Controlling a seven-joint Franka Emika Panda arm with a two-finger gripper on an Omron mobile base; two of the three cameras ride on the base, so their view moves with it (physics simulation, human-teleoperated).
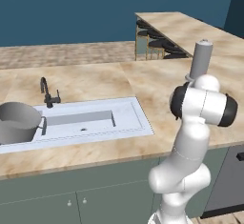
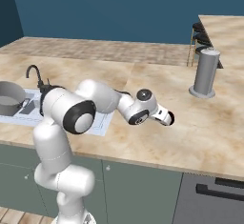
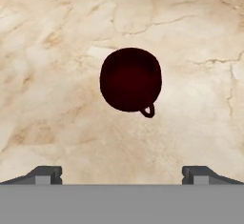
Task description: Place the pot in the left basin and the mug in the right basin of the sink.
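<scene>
Jaws spread wide, empty, above small dark red round mug (image 3: pixel 130 79) upright on beige marble worktop (image 3: pixel 52 99). Large grey metal pot (image 1: pixel 18 121) sits in sink's left basin.

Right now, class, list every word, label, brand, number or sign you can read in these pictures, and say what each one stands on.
None: no readable text stands on anything here.
The pot, the mug, the sink, the faucet and the grey cylinder are all plain.
The marble counter bears veining alone.
The dark appliance front shows a handle, no lettering.
</scene>
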